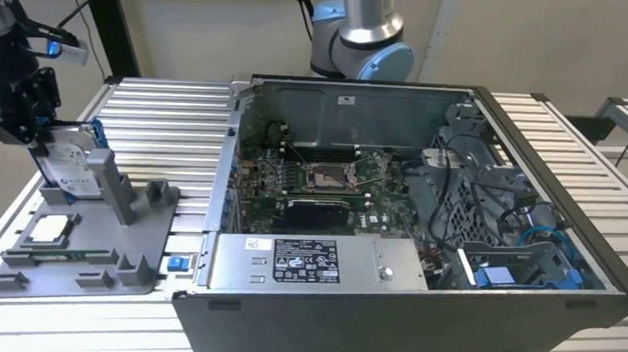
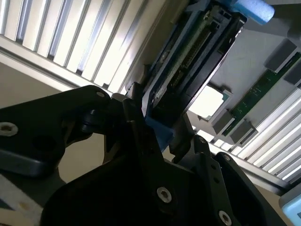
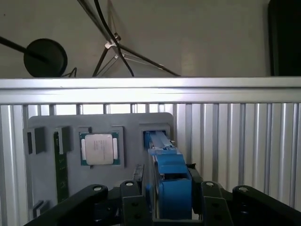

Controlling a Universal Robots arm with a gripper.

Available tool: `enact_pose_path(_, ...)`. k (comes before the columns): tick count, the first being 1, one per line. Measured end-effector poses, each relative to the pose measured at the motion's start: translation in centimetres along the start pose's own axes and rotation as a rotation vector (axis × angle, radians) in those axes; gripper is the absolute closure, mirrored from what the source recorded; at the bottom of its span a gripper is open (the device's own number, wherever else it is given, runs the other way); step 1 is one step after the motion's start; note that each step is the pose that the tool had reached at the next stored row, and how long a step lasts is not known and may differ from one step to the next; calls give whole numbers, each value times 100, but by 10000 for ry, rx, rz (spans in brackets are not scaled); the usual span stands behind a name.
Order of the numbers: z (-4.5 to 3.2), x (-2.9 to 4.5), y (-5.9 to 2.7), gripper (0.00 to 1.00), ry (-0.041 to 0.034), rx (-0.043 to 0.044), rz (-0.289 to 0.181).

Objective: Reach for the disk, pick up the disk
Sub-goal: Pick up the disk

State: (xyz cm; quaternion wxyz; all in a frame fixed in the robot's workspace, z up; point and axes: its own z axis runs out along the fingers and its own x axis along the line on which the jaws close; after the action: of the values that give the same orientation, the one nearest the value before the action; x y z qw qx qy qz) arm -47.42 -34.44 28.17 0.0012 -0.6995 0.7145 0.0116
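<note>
The black hand [image 3: 170,201] clamps the flat, upright disk [image 3: 168,170] by its smooth blue plastic frame.

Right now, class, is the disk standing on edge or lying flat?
On edge: the exterior view shows the disk upright in the grey holder; the first wrist view shows its narrow blue-framed edge.

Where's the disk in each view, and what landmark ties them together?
Exterior view: the disk stands upright in the grey fixture, at the exterior view's left.
First wrist view: the disk edge-on, blue bracket toward the camera.
Second wrist view: the disk edge-on.
Shared landmark: the processor chip beside it.
</note>
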Motion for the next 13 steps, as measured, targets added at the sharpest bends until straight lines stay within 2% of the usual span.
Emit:
enact_pose_path(5,71,2,-1,0,-45,-1,-70)
enact_pose_path(9,96,3,-1,0,-139,-7,-99)
enact_pose_path(13,126,3,-2,0,-163,-4,-104)
